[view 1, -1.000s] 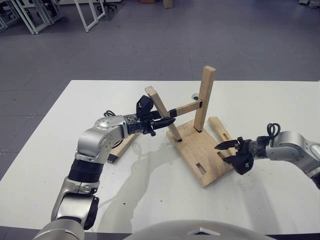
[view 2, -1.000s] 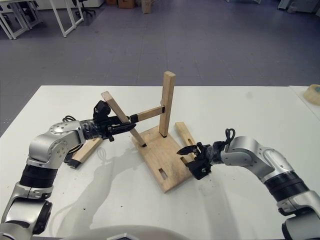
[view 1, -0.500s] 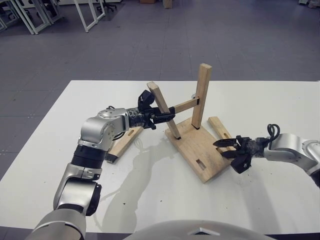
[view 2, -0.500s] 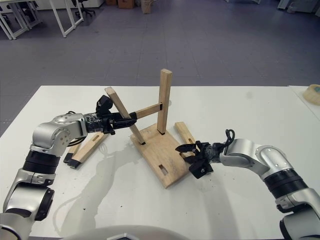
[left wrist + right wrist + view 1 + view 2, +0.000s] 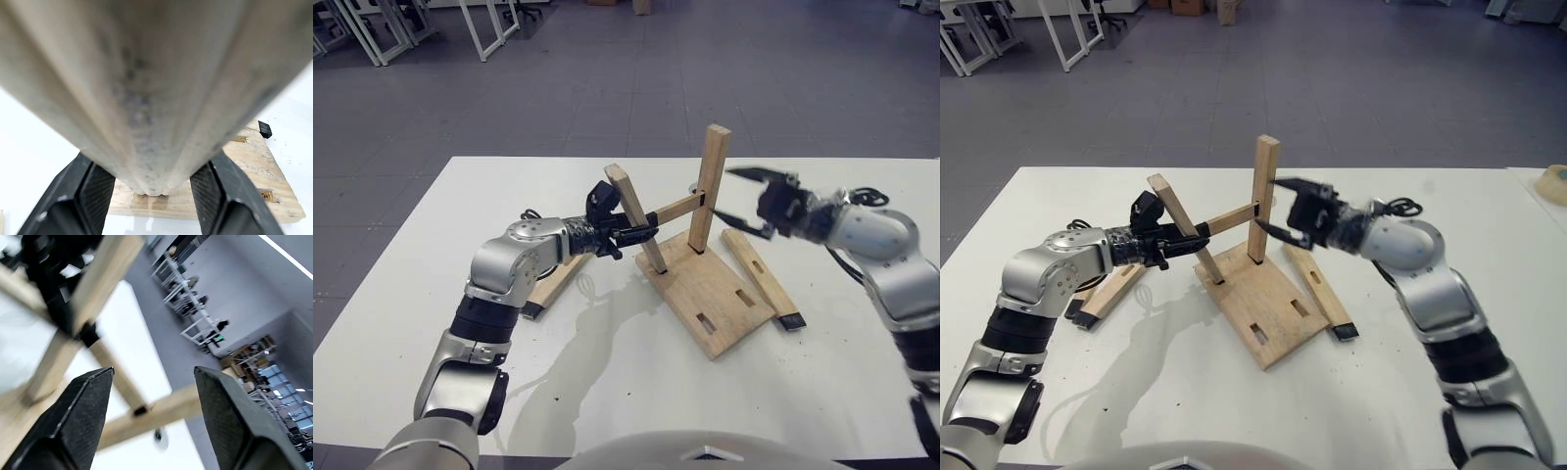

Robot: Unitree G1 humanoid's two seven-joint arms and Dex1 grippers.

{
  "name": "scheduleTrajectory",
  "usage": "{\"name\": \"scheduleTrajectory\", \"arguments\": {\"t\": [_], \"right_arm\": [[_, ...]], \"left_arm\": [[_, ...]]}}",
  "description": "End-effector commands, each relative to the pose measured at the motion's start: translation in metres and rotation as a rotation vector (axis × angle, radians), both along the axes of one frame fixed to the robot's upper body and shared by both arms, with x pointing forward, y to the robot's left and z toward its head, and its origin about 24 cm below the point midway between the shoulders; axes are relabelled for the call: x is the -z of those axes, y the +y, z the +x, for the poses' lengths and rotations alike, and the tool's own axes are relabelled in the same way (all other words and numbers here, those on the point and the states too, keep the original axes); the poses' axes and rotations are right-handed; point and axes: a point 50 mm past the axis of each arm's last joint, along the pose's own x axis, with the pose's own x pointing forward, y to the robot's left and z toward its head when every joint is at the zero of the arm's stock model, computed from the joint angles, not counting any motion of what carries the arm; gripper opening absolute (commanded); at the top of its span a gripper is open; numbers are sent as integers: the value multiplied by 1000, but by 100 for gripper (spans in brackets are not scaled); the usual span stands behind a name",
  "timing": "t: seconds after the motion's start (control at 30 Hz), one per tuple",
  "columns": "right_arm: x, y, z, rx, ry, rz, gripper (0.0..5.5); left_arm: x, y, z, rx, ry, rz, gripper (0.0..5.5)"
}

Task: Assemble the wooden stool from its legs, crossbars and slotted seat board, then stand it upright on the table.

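At the middle of the surface (image 5: 607,392) lies the seat board (image 5: 710,294), two legs slotted in and joined by a crossbar (image 5: 677,208). To steady the tilted leg (image 5: 628,201), the left tool (image 5: 644,235) is clamped on it. The right tool (image 5: 726,195), fingers apart, hovers at 3 o'clock of the upright leg (image 5: 710,176), probably to grip it.

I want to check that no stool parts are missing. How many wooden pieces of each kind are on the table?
Legs: 4 (upright leg, tilted leg, right loose leg, left loose leg)
Crossbars: 2 (crossbar joining the two raised legs, crossbar beside the left loose leg)
Seat boards: 1 (seat board)
Total: 7
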Motion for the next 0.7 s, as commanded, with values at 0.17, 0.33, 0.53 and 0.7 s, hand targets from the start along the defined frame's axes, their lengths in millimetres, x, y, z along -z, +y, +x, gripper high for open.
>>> {"name": "scheduleTrajectory", "arguments": {"t": [0.17,0.33,0.53,0.7], "right_arm": [[7,72,55,-25,20,-92,156],[75,39,60,20,369,-339,156],[60,40,57,25,337,-187,156],[-35,46,38,-10,58,337,156]], "left_arm": [[47,-6,-13,-36,230,149,204],[45,-13,-10,-33,218,142,204],[49,-17,-11,-40,226,144,204],[55,-16,-13,-54,233,150,204]]}}
